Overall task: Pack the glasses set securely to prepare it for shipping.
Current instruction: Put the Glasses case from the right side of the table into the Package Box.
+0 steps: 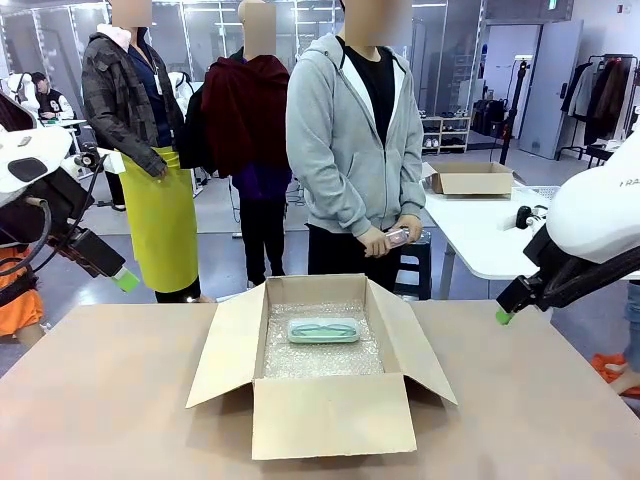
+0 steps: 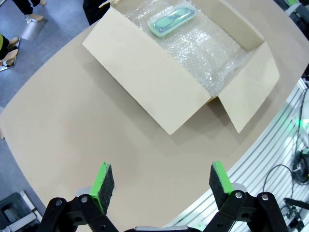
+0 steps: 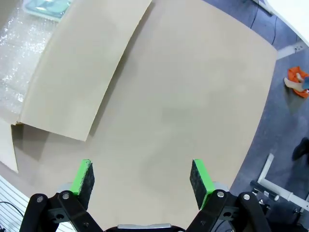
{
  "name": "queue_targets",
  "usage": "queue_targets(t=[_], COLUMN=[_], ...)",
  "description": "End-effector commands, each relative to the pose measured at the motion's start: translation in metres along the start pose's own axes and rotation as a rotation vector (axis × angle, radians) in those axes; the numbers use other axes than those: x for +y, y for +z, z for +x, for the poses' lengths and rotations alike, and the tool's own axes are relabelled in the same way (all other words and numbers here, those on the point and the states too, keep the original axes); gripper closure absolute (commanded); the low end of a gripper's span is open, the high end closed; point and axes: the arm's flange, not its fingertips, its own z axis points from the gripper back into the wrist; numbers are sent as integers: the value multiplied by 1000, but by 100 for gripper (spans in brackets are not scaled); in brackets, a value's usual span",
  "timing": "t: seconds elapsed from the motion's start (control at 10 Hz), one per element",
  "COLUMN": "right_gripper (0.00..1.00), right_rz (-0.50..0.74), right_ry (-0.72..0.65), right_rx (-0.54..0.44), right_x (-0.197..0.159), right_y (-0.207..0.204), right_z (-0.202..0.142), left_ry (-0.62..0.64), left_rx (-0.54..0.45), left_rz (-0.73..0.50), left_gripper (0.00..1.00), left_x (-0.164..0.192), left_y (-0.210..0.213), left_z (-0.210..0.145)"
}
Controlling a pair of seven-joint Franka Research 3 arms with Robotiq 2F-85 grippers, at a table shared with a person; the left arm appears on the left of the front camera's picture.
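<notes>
An open cardboard box (image 1: pixel 330 410) stands mid-table, lined with bubble wrap (image 1: pixel 322 352). A mint-green glasses case (image 1: pixel 323 330) lies flat on the wrap near the box's far side, and appears again as the mint case (image 2: pixel 171 18) and the mint case (image 3: pixel 47 6) in the wrist views. The person in the grey hoodie holds a pale pink case (image 1: pixel 397 238) in both hands behind the table. My left gripper (image 2: pixel 161 183) hangs open and empty above the bare table. My right gripper (image 3: pixel 141 176) is also open and empty, off the box's right flap.
The box's flaps (image 1: pixel 230 345) spread outward on all sides. Bare tabletop (image 1: pixel 110 400) lies left and right of the box. Two mannequins stand behind at the left. A white table with another cardboard box (image 1: pixel 472 180) is at the back right.
</notes>
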Motion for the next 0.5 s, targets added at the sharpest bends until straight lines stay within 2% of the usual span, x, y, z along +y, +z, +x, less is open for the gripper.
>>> queue_targets(t=[0.0,0.4], right_gripper=[0,0], right_rz=[5,5], right_ry=[-1,-1], right_rx=[6,6], right_x=[0,0], right_y=[1,1], right_z=[3,3], left_ry=[-9,-9], left_rx=[-23,-23], left_rz=[-12,-12], left_gripper=[0,0], left_x=[2,2], left_y=[1,1], left_z=[1,1])
